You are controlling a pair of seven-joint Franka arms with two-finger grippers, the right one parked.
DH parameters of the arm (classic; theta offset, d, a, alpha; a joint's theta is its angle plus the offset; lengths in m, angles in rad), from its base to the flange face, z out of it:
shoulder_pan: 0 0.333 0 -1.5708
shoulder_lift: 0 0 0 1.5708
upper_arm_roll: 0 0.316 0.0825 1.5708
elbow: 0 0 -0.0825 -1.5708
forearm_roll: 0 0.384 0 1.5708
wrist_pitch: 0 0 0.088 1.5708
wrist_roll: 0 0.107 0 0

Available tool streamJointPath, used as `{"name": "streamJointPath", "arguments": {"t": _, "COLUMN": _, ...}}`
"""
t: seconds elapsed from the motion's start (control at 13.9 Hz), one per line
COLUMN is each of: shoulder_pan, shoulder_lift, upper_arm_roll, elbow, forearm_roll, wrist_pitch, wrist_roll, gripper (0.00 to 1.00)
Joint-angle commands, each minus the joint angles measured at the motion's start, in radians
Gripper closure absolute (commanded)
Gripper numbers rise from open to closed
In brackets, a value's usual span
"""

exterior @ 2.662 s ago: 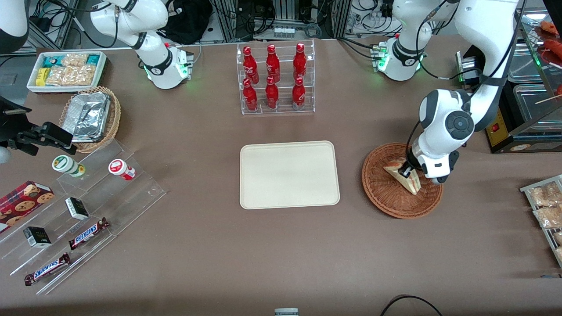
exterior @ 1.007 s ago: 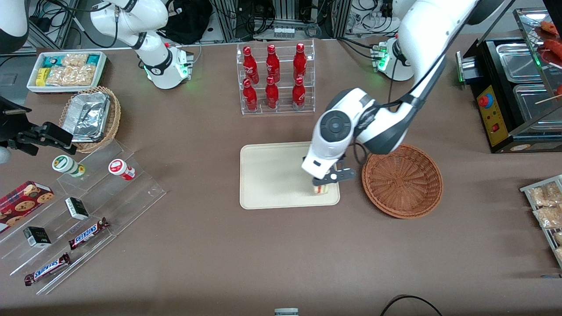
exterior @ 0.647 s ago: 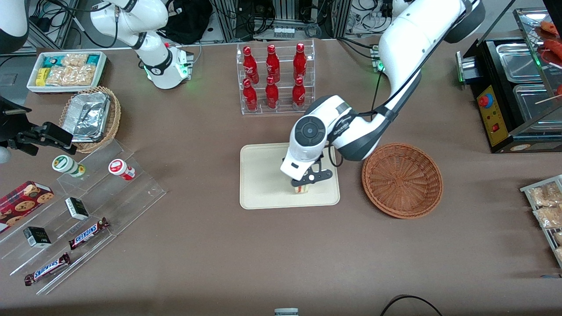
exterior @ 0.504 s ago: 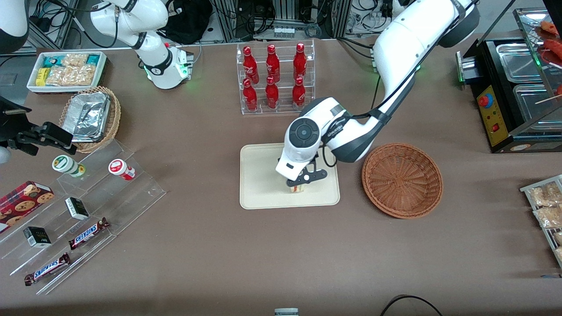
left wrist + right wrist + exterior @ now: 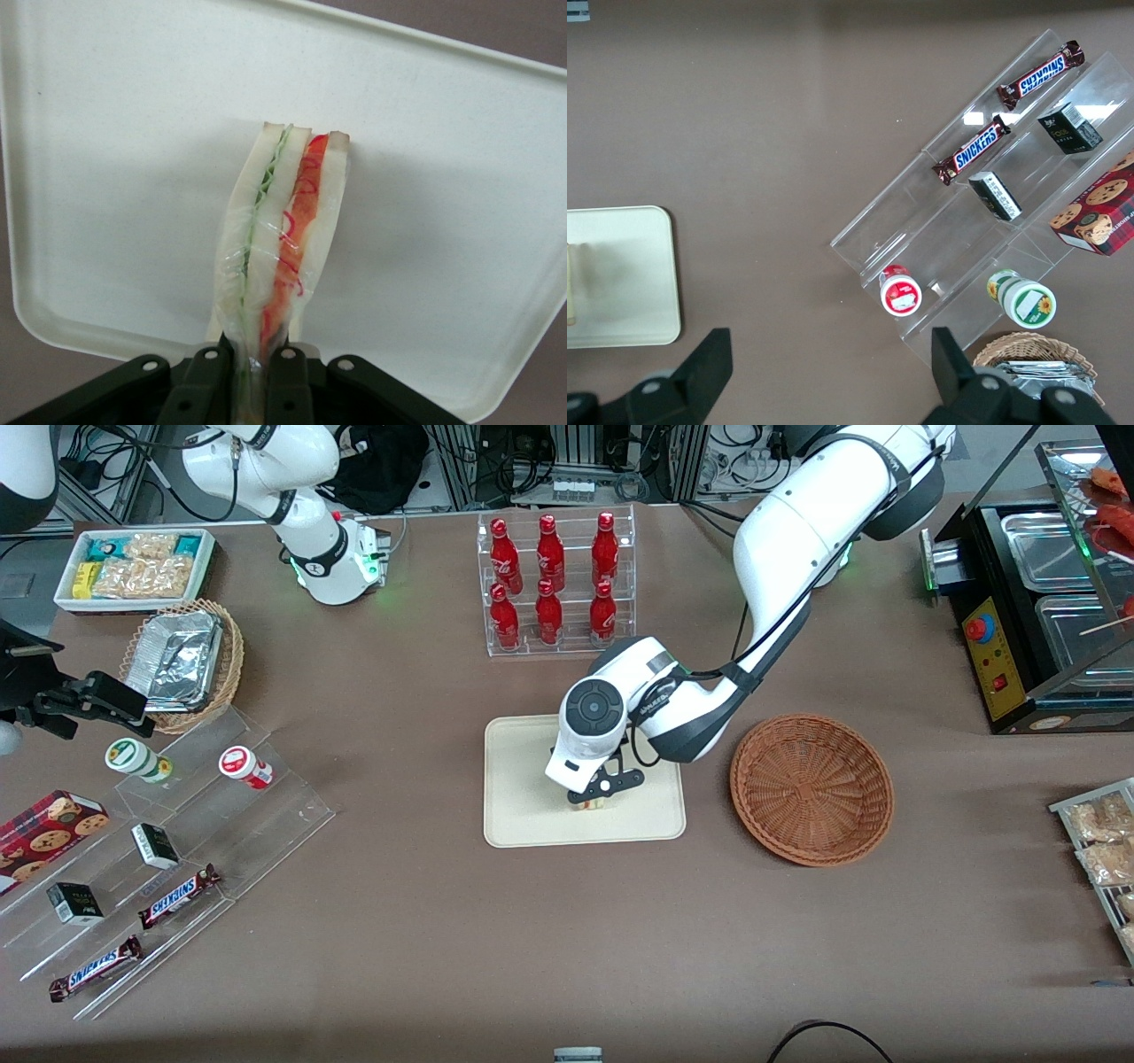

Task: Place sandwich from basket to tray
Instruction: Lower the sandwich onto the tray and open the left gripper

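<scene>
The gripper pinches the sandwich on edge between its fingers, low over the tray — whether it touches is unclear. The basket sits beside the tray on the brown table — cables line the table's edge.

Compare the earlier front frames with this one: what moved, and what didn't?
The gripper, shut on the sandwich, lifted it out of the basket and carried it toward the parked arm's end, over the tray. It has not let go. The basket, now empty, and the tray kept their places.
</scene>
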Motion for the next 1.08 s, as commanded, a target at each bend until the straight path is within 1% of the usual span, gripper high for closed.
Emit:
{"name": "streamJointPath", "arguments": {"t": 0.0, "shoulder_pan": -0.029, "shoulder_lift": 0.029, "upper_arm_roll": 0.015, "elbow": 0.04, "forearm_roll": 0.019, "wrist_pitch": 0.001, "wrist_roll": -0.023, "gripper": 0.97}}
{"name": "streamJointPath", "arguments": {"t": 0.07, "shoulder_pan": -0.029, "shoulder_lift": 0.036, "upper_arm_roll": 0.015, "elbow": 0.04, "forearm_roll": 0.019, "wrist_pitch": 0.001, "wrist_roll": -0.023, "gripper": 0.95}}
{"name": "streamJointPath", "arguments": {"t": 0.14, "shoulder_pan": -0.029, "shoulder_lift": 0.039, "upper_arm_roll": 0.015, "elbow": 0.04, "forearm_roll": 0.019, "wrist_pitch": 0.014, "wrist_roll": -0.023, "gripper": 0.91}}
{"name": "streamJointPath", "arguments": {"t": 0.22, "shoulder_pan": -0.029, "shoulder_lift": 0.037, "upper_arm_roll": 0.015, "elbow": 0.037, "forearm_roll": 0.017, "wrist_pitch": 0.037, "wrist_roll": -0.026, "gripper": 0.64}}
{"name": "streamJointPath", "arguments": {"t": 0.29, "shoulder_pan": -0.029, "shoulder_lift": 0.036, "upper_arm_roll": 0.015, "elbow": 0.037, "forearm_roll": 0.016, "wrist_pitch": 0.038, "wrist_roll": -0.026, "gripper": 0.01}}
{"name": "streamJointPath", "arguments": {"t": 0.43, "shoulder_pan": -0.02, "shoulder_lift": 0.022, "upper_arm_roll": 0.015, "elbow": 0.038, "forearm_roll": 0.016, "wrist_pitch": 0.033, "wrist_roll": -0.034, "gripper": 0.0}}
{"name": "streamJointPath", "arguments": {"t": 0.58, "shoulder_pan": -0.023, "shoulder_lift": -0.03, "upper_arm_roll": 0.015, "elbow": 0.035, "forearm_roll": 0.022, "wrist_pitch": 0.025, "wrist_roll": -0.036, "gripper": 0.0}}
{"name": "streamJointPath", "arguments": {"t": 0.79, "shoulder_pan": -0.012, "shoulder_lift": -0.117, "upper_arm_roll": 0.018, "elbow": 0.037, "forearm_roll": 0.022, "wrist_pitch": -0.073, "wrist_roll": -0.025, "gripper": 0.0}}
{"name": "streamJointPath", "arguments": {"t": 0.86, "shoulder_pan": 0.006, "shoulder_lift": -0.139, "upper_arm_roll": 0.024, "elbow": 0.035, "forearm_roll": 0.023, "wrist_pitch": -0.102, "wrist_roll": -0.022, "gripper": 0.0}}
{"name": "streamJointPath", "arguments": {"t": 1.01, "shoulder_pan": 0.017, "shoulder_lift": -0.179, "upper_arm_roll": 0.03, "elbow": 0.026, "forearm_roll": 0.055, "wrist_pitch": -0.139, "wrist_roll": -0.02, "gripper": 0.0}}
